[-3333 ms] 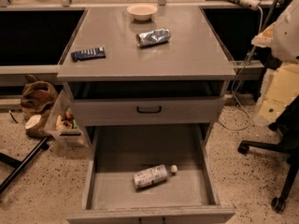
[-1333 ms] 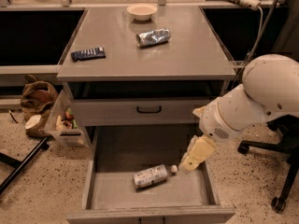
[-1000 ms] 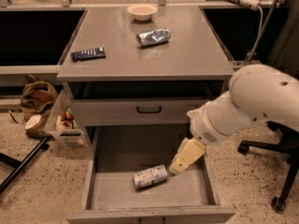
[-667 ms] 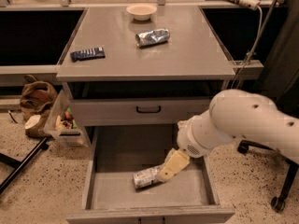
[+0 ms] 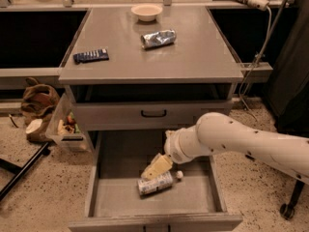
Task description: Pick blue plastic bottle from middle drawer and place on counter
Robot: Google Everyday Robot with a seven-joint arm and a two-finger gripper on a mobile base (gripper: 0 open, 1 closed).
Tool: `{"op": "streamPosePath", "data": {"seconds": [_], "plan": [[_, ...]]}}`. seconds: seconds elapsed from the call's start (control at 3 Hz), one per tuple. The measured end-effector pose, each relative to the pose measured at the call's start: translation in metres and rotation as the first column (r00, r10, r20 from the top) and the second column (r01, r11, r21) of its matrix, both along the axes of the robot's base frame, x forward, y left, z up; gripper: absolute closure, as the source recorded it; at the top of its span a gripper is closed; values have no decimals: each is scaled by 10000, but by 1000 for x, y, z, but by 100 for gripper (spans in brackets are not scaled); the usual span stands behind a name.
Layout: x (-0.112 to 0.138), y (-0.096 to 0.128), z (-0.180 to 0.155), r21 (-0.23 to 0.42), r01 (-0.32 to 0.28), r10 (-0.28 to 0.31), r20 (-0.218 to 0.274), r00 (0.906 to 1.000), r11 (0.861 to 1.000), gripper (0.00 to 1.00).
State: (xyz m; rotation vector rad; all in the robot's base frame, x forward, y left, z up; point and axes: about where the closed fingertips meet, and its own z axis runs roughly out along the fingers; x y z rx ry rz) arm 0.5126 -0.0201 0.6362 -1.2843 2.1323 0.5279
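The blue plastic bottle (image 5: 156,183) lies on its side on the floor of the open middle drawer (image 5: 116,199), its white cap pointing right. My gripper (image 5: 155,167) reaches down into the drawer from the right and sits right over the bottle's upper left side, at or just above it. The white arm (image 5: 241,141) crosses the drawer's right wall. The counter (image 5: 198,57) is the grey cabinet top above.
On the counter lie a dark wrapped snack bar, a silver-blue drink can (image 5: 158,38) and a pale bowl (image 5: 147,11). The upper drawer front with a black handle (image 5: 153,113) is shut. A bag (image 5: 36,108) and bin (image 5: 67,124) sit left on the floor.
The arm has swung in from the right and lowered into the drawer, the gripper moving left and down onto the bottle. The bottle has not moved.
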Motion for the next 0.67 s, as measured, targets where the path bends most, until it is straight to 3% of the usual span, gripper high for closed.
{"op": "streamPosePath", "data": {"seconds": [0.33,0.67], "plan": [[0,0,1,-10,-3,3,14,10000,10000,0],[11,6,-31,119,-470,473,-269,9985,9988,0]]}}
